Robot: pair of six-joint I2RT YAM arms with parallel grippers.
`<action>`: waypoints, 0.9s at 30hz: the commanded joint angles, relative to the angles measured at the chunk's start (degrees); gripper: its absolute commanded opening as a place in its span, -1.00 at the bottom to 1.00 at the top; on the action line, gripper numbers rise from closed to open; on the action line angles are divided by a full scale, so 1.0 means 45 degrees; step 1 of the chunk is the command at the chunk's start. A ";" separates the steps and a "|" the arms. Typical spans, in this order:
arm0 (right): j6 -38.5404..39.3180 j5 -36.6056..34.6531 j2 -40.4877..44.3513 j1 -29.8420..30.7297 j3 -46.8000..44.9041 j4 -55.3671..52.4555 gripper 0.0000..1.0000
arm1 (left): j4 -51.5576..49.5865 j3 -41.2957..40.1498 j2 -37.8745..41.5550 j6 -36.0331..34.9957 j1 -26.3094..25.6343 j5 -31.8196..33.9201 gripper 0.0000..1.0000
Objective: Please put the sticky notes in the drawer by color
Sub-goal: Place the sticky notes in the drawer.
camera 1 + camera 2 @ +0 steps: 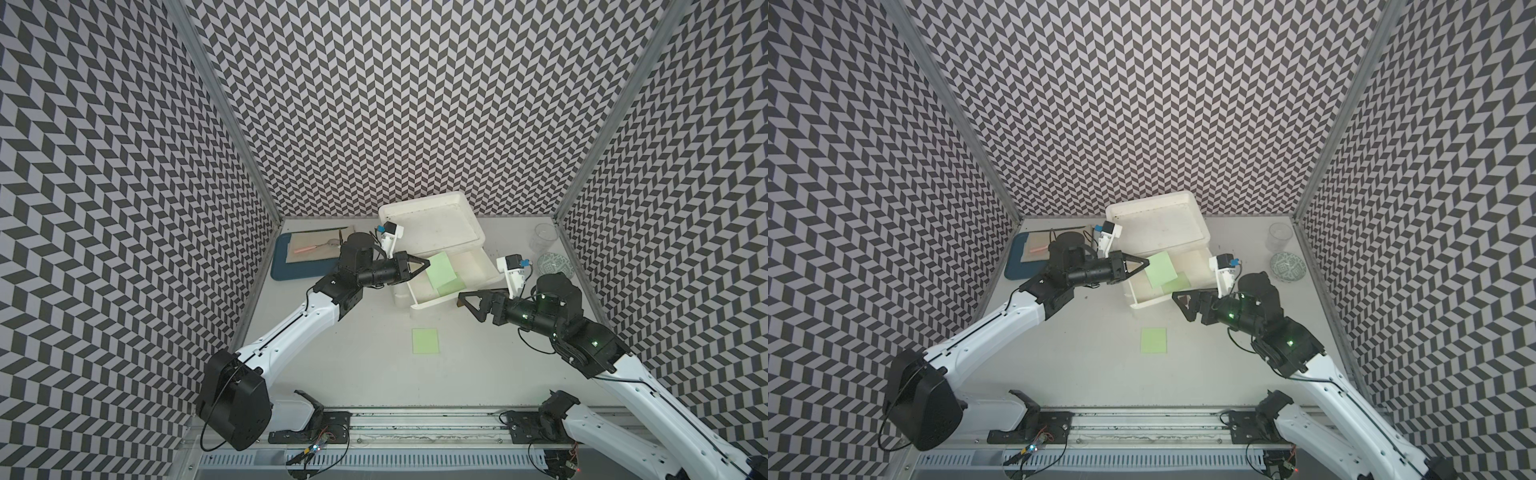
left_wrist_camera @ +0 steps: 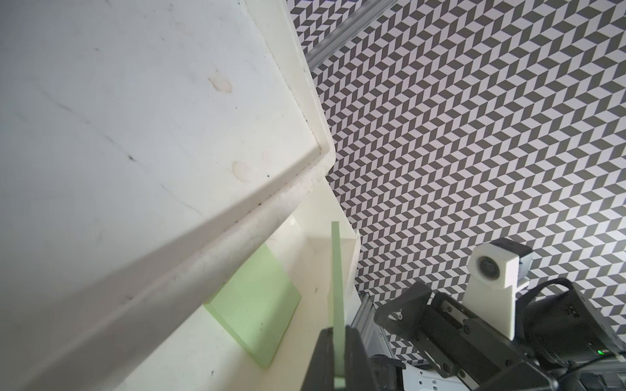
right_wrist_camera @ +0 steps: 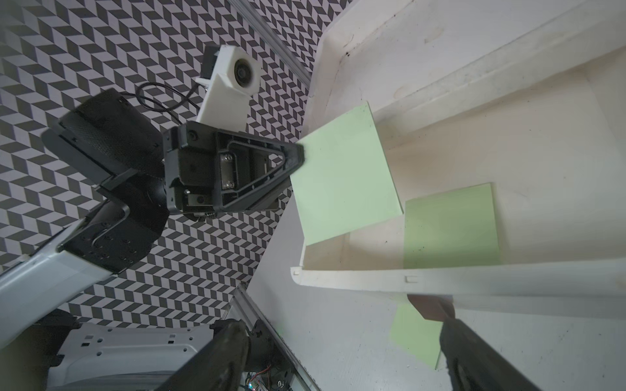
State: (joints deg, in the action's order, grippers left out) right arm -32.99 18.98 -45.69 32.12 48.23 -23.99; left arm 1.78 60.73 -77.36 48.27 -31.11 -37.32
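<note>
The white drawer (image 1: 478, 237) unit stands at the back, with one drawer (image 3: 440, 276) pulled out toward me. My left gripper (image 1: 428, 264) is shut on a light green sticky note (image 1: 441, 269), held tilted over the open drawer's left side; the left wrist view shows this note (image 2: 337, 287) edge-on between the jaws. A second green note (image 1: 452, 286) lies flat inside the drawer. A third green note (image 1: 425, 341) lies on the table in front. My right gripper (image 1: 467, 302) is open and empty at the drawer's front, by its brown tab handle (image 3: 430, 304).
A blue tray (image 1: 286, 272) with a beige cloth and a pink-handled spoon sits at the back left. A clear glass (image 1: 545, 237) and a patterned dish (image 1: 555, 264) stand at the back right. Patterned walls close in three sides.
</note>
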 commanded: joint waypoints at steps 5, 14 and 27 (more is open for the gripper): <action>0.0419 0.0021 0.0445 -0.0339 0.0028 0.0705 0.87 | 0.0653 0.0843 -0.1053 -0.0604 -0.0644 0.0259 -0.85; 0.0679 -0.0302 0.0862 -0.0336 -0.0581 0.0569 0.87 | -0.0516 0.1543 -0.1698 -0.1460 -0.0627 0.0609 -0.01; -0.0574 -0.4670 0.0950 0.4341 -0.3490 0.0848 0.77 | -0.2253 -0.1051 0.2709 -0.3127 0.0571 0.3655 0.65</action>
State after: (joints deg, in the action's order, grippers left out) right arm -32.25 9.30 -41.15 45.30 33.45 -23.97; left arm -6.22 60.64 -68.75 36.47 -29.41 -26.28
